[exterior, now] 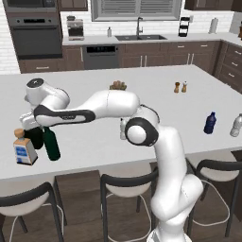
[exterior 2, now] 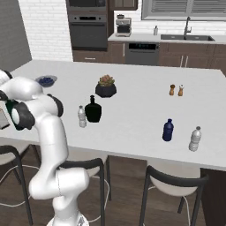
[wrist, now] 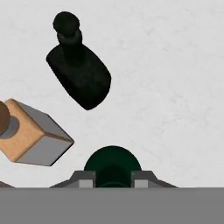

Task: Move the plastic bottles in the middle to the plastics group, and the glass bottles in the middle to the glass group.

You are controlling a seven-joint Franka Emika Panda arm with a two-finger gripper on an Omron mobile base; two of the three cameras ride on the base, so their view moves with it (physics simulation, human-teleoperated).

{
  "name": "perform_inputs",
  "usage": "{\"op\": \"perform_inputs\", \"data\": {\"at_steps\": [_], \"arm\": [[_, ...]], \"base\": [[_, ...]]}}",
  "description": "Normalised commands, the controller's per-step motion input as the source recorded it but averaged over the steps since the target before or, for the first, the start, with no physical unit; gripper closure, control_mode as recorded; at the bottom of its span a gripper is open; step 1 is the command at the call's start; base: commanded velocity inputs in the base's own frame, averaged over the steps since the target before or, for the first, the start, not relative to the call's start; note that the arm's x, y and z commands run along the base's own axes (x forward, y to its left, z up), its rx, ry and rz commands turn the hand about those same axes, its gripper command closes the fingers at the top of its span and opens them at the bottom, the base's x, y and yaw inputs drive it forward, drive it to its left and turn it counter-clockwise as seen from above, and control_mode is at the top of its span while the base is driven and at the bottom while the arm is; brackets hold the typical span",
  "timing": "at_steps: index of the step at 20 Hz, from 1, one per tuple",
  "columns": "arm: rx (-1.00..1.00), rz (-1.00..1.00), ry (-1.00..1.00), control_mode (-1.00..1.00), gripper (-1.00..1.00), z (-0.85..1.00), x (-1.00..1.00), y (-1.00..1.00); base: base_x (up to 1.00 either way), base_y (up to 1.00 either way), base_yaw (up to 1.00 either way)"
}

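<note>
Claw point(wrist: 113, 180) directly over green bottle point(wrist: 112, 164), one grey fingertip point(wrist: 86, 179) on each side of bottle's round dark green top, both close against it; firm clamping not certain from these views, cannot tell. Seen from left base view: green bottle point(exterior: 51, 144) upright at left end of white worktop point(exterior: 142, 90), tall, slim, dark glassy green, under arm's hand.

Just beside it: square bottle point(exterior: 24, 149), opaque whitish-grey and tan with boxy body, brown cork stopper, blue label; writing too small to read. In hand view, square bottle point(wrist: 33, 133) at left, showing tan and grey faces. Round black flask point(exterior: 34, 137) between the two, set back with clear gaps to both; in hand view, black flask point(wrist: 78, 70) squat, matte, narrow neck with round cap.

Middle of worktop: second black flask point(exterior 2: 93, 110), same squat shape, and small clear bottle point(exterior 2: 82, 116) just beside it, greyish-white plastic. Behind these, potted succulent point(exterior 2: 106, 86) in dark bowl.

Right end: small dark blue bottle point(exterior 2: 167, 130) and another clear plastic bottle point(exterior 2: 194, 138), near each other. Farther back, pair of small shakers point(exterior 2: 176, 90). Worktop smooth, faintly marbled white.
</note>
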Motion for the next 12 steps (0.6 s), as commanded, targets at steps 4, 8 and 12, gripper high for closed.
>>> {"op": "perform_inputs", "data": {"at_steps": [4, 8, 12], "arm": [[0.04, 0.00, 0.00, -1.00, 1.00, -0.33, -0.23, -0.50], [0.09, 0.00, 0.00, -1.00, 1.00, -0.40, -0.06, -0.61], [0.13, 0.00, 0.00, -1.00, 1.00, -0.35, 0.00, -0.44]], "base": [[0.00, 0.00, 0.00], [0.00, 0.00, 0.00], [0.00, 0.00, 0.00]]}}
